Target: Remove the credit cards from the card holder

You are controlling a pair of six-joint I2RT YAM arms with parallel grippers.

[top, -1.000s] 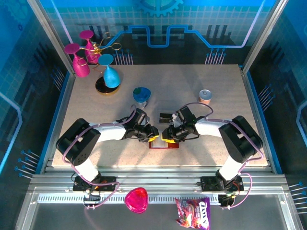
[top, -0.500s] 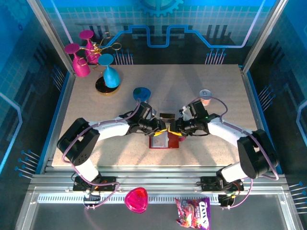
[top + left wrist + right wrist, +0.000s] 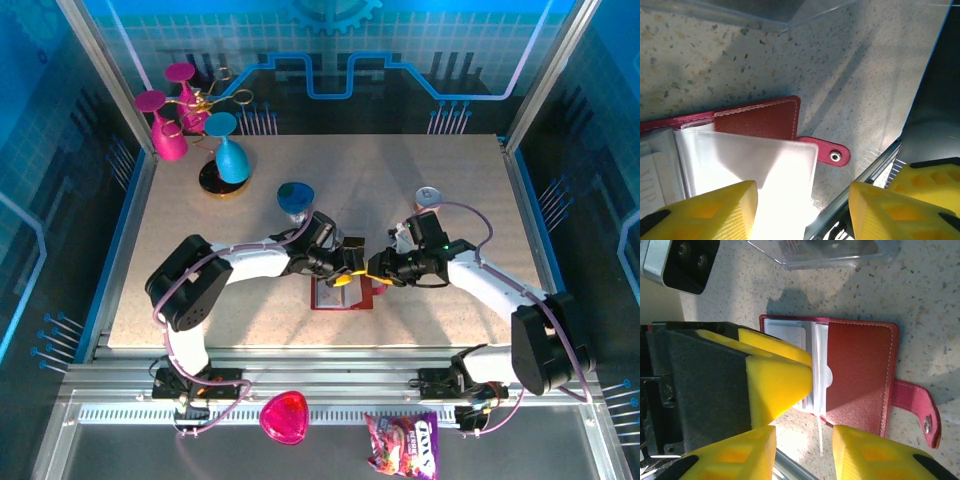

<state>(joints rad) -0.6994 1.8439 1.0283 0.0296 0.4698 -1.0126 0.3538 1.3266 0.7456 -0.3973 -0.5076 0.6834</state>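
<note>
The dark red card holder lies open on the table between the two arms. In the left wrist view its pale grey pockets and red snap tab show. My left gripper is open, one yellow finger over the pale pocket. In the right wrist view the red flap lies flat. My right gripper stands open, with a thin pocket edge between its fingers. The left gripper's fingers hover above the pockets. A card shows through a clear pocket.
A clear plastic rectangle lies just beyond the wallet. A blue cup and a small can stand further back, with pink and blue glasses at the back left. A pink heart dish and a candy bag sit below the table edge.
Both grippers have moved right and slightly away from the bases over the wallet. The right arm has stretched out further right. The pale pockets now show between the grippers.
</note>
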